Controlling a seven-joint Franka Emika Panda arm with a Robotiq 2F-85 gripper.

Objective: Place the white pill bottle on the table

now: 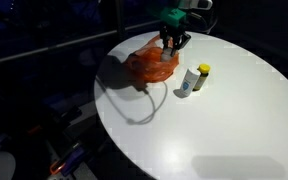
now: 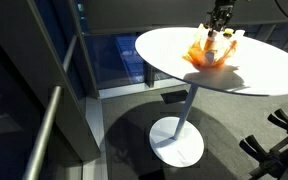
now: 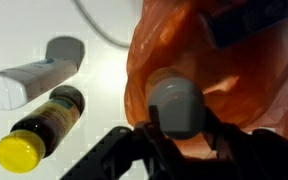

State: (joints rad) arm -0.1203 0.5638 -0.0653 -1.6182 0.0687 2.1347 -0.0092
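- Gripper is closed on the white pill bottle, fingers against both sides.
- That bottle sits inside the orange bag, which lies on the table.
- Yellow-capped bottle is just beside the bag.

exteriors sharing table, wrist seemingly close

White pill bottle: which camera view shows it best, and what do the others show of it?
The wrist view: the white pill bottle fills the centre, its cap end between the fingers of the gripper, against the orange bag. In the first exterior view it is small but visible among gripper and bag; in the second it is too small to make out clearly.
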